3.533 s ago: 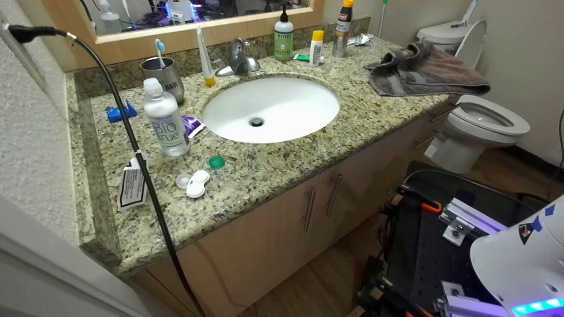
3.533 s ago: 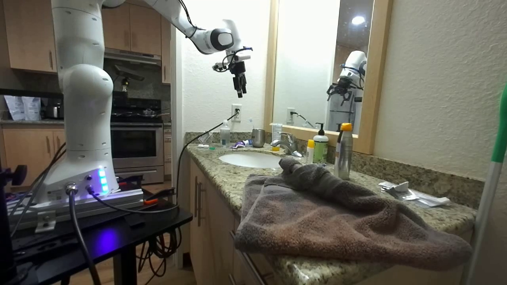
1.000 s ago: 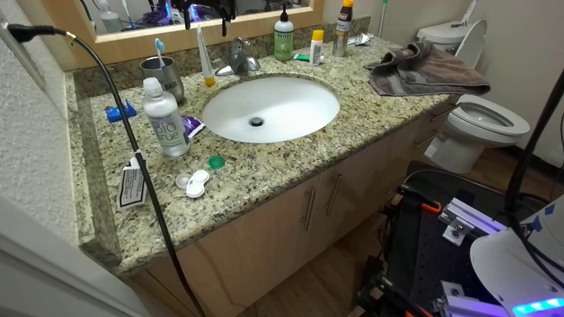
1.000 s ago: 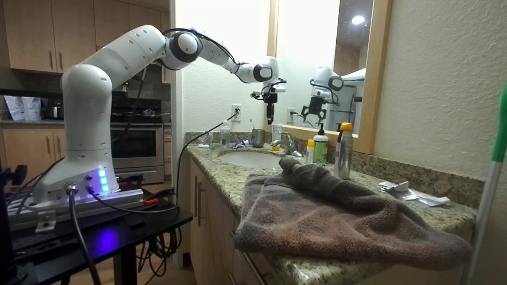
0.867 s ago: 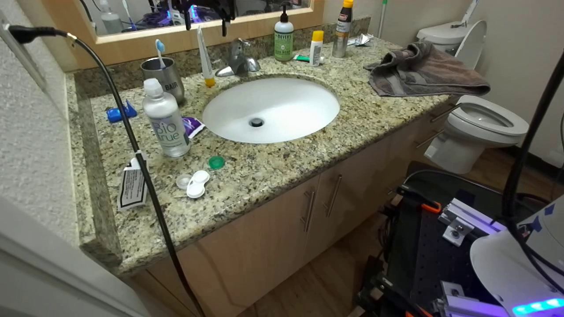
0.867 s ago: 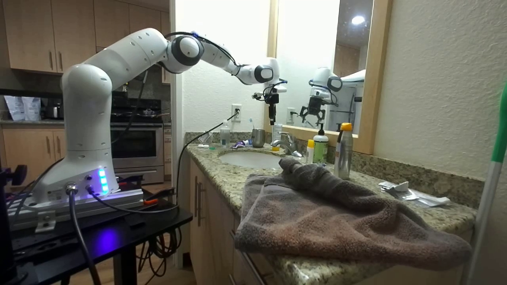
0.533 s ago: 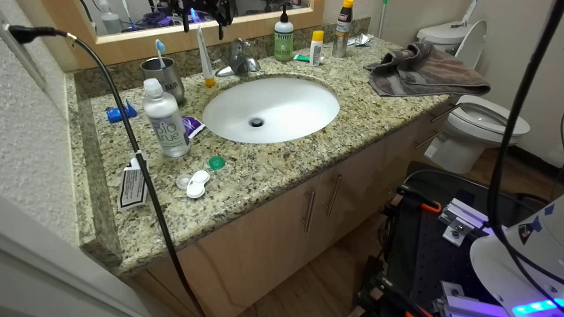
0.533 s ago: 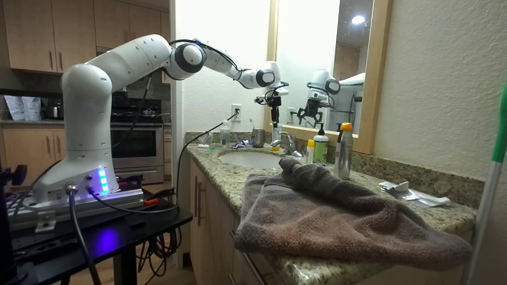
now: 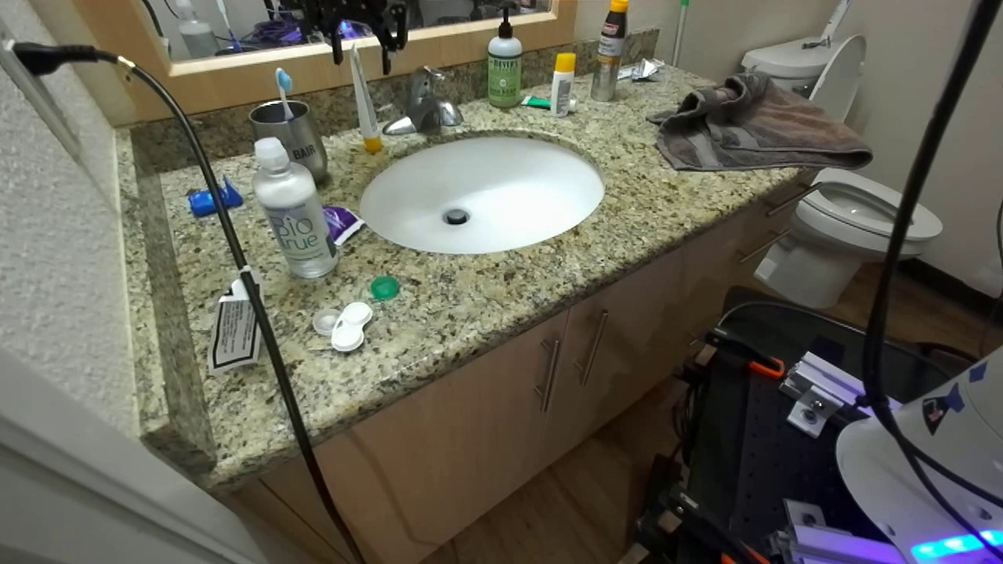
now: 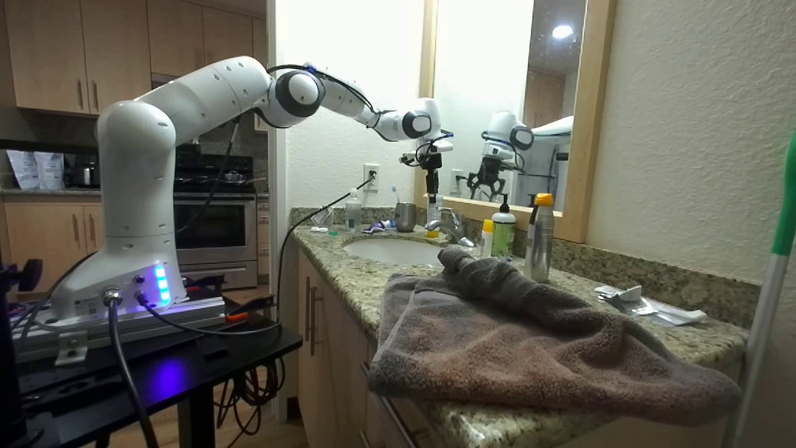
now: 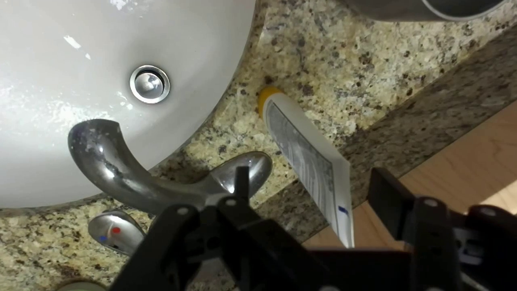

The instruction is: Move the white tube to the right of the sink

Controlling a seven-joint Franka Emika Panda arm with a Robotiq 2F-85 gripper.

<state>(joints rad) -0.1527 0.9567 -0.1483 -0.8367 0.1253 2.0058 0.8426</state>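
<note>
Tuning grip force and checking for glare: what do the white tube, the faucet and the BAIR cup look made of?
White tube: probably soft plastic, low sheen; it flattens to a thin end like a squeeze tube, though laminate is possible.
Faucet: likely chromed metal, glossy; bright, sharp highlights along its curve.
Cup: seems bare metal, perhaps stainless steel, satin; soft grey sheen, thin bright rim.

ext vw: high, dn on sink (image 9: 525,184) | ext vw: ~lvl, over towel (image 10: 528,351) | wrist: close, dn | shared: sink

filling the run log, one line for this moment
white tube: standing cap-down between faucet and BAIR cup | gripper: open, at tube's top | move right of sink: pending
</note>
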